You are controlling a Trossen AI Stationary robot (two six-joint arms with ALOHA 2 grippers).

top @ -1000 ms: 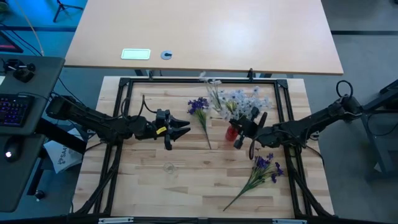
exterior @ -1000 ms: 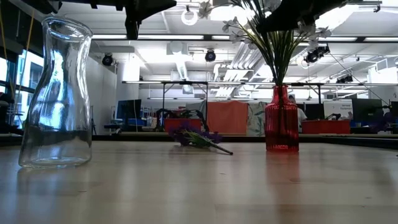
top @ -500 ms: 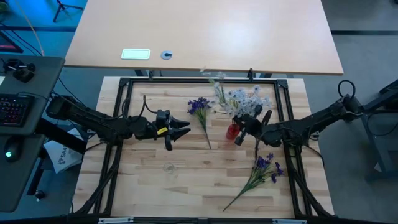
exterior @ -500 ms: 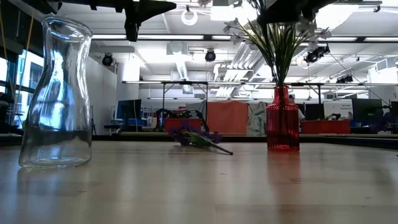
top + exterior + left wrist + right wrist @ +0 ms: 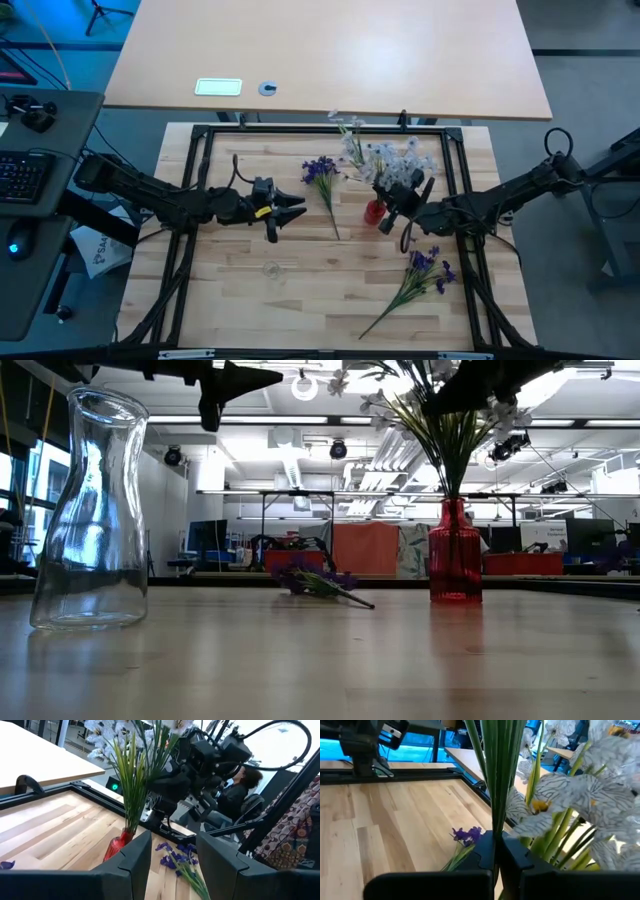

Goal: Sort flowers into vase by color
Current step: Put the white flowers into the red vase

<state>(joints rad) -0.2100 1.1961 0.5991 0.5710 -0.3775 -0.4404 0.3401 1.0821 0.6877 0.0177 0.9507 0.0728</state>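
A red vase (image 5: 374, 211) stands on the table right of centre and holds white flowers (image 5: 385, 158) with their stems in its neck. My right gripper (image 5: 386, 207) is shut on those stems. One purple flower (image 5: 322, 172) lies near the middle, and another purple flower (image 5: 425, 266) lies at the near right. A clear glass vase (image 5: 90, 510) stands at the near left. My left gripper (image 5: 298, 207) hangs open above the table, left of the middle purple flower, with nothing between its fingers (image 5: 125, 865). My right gripper pinches the green stems (image 5: 495, 820) of the white flowers between its two shut fingers, above the vase's neck. The fingers come nearly level from the table's right side and lie across the stems. The stems stand about upright, with their lower ends in the red vase (image 5: 455, 565).
A black frame (image 5: 200, 135) runs round the wooden table top. A pale desk (image 5: 330, 50) stands beyond the far edge. A seated person (image 5: 240, 785) shows in the room behind the right arm. Bare wood lies between the two vases.
My right gripper has turned a little at the wrist while staying shut on the stems. The white blossoms have swayed slightly above the red vase, which stays where it was.
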